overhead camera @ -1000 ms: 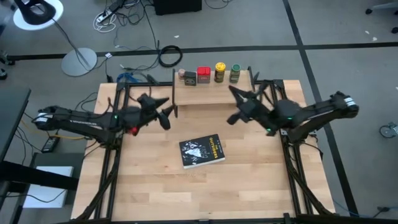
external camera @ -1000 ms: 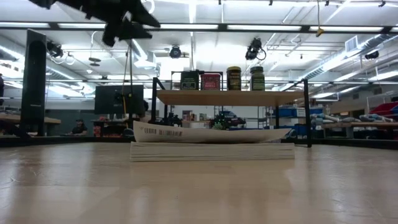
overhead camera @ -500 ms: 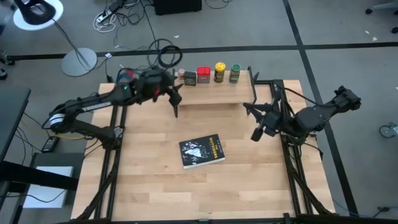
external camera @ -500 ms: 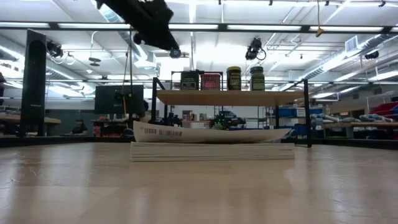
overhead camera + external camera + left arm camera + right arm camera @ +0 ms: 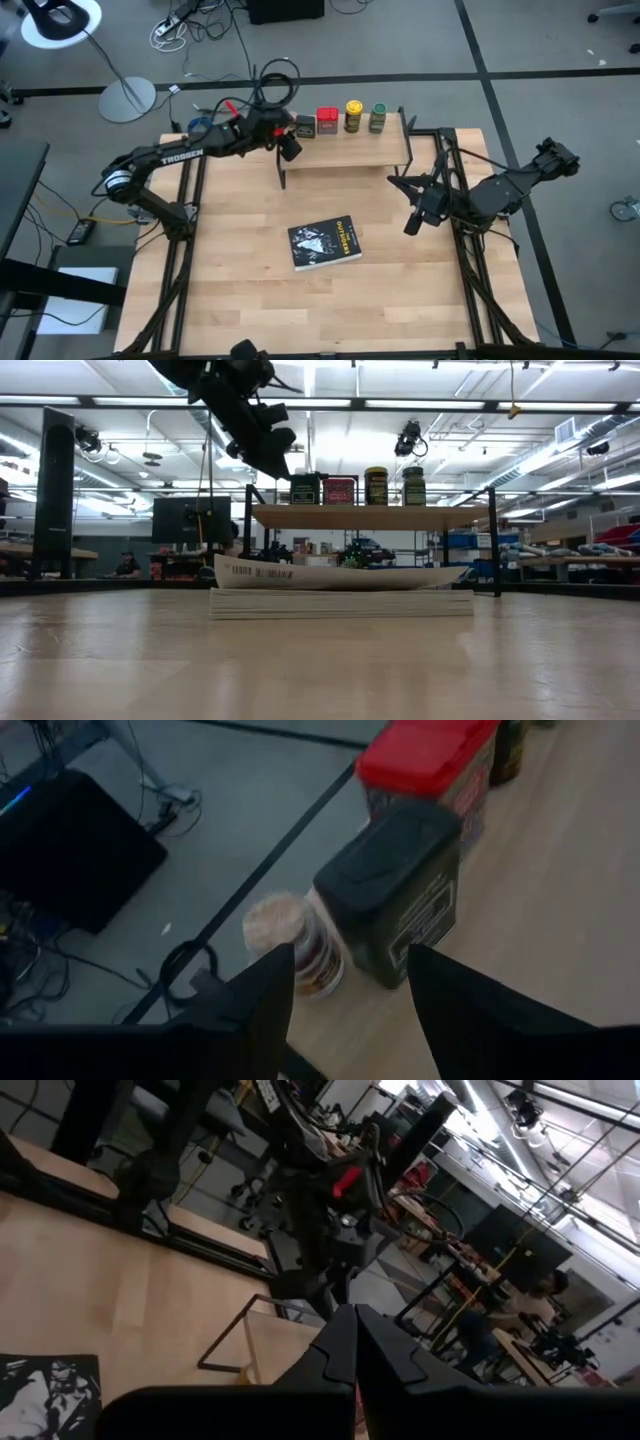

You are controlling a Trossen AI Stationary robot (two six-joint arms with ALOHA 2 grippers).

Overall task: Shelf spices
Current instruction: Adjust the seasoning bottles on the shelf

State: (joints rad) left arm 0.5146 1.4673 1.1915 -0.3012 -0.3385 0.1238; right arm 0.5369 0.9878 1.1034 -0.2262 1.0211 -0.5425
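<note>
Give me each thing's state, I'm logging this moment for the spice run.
left pincer: open, over the shelf's left end
right pincer: shut, empty, off right
pale jar: upright, on shelf
dark tin: upright, closed
red tin: upright
yellow-topped jar: upright
green-topped jar: upright
book: closed, flat

Left arm (image 5: 170, 155): black links, white TROSSEN lettering, red cable near wrist.
Right arm (image 5: 500, 190): black, matte links.
Left fingers (image 5: 265, 1010): dark, flat.
</note>
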